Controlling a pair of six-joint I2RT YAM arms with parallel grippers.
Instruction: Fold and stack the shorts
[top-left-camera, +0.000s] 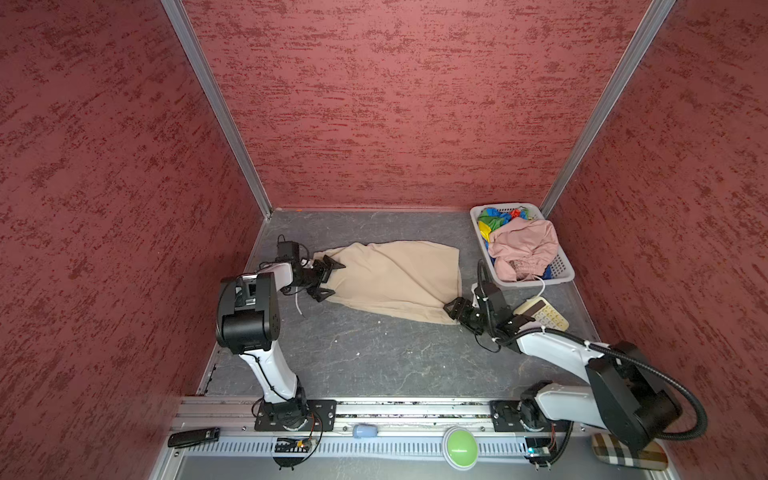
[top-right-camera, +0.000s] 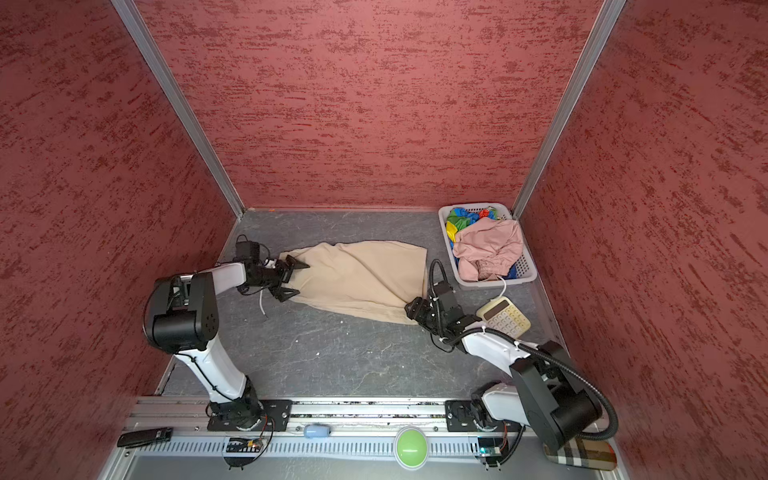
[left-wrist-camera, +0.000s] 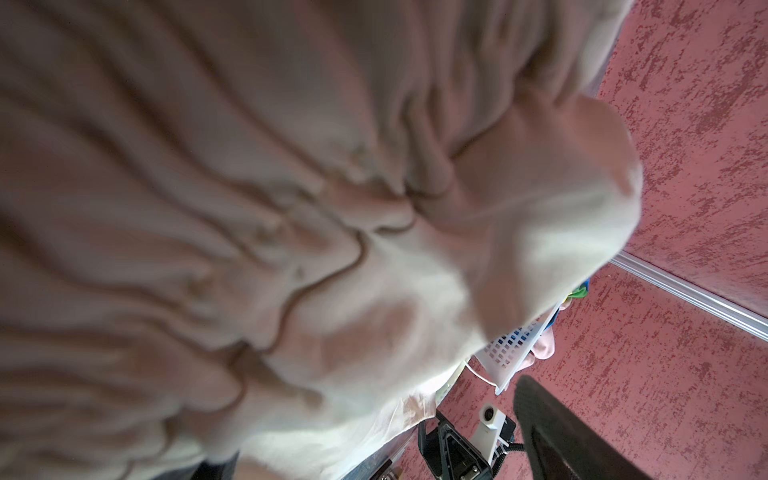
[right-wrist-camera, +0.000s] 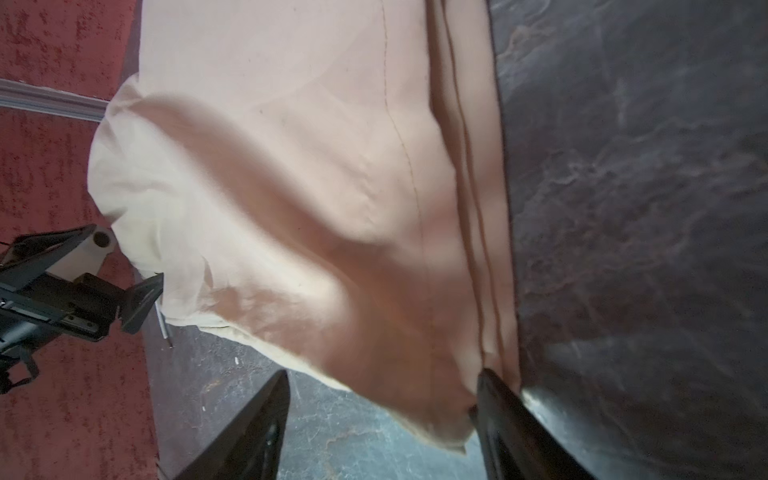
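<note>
Beige shorts (top-left-camera: 395, 278) lay flat at the centre of the table (top-left-camera: 374, 357). Left gripper (top-left-camera: 334, 279), jaws spread, flanked the waistband (top-left-camera: 332, 254); right gripper (top-left-camera: 449, 309), jaws spread, straddled the lower-right hem corner (top-left-camera: 439, 318). Pinching every layer would likely give a clean fold.

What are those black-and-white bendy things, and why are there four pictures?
They are two robot arms with pincer grippers. Two pictures look down from above; two come from cameras on the arms' wrists, very close up. On the grey table lie beige shorts. The left gripper is open at their gathered waist; the right gripper is open around a leg corner. Neither grips anything yet. A white basket holds pink shorts and rainbow shorts; a calculator lies beside it.
</note>
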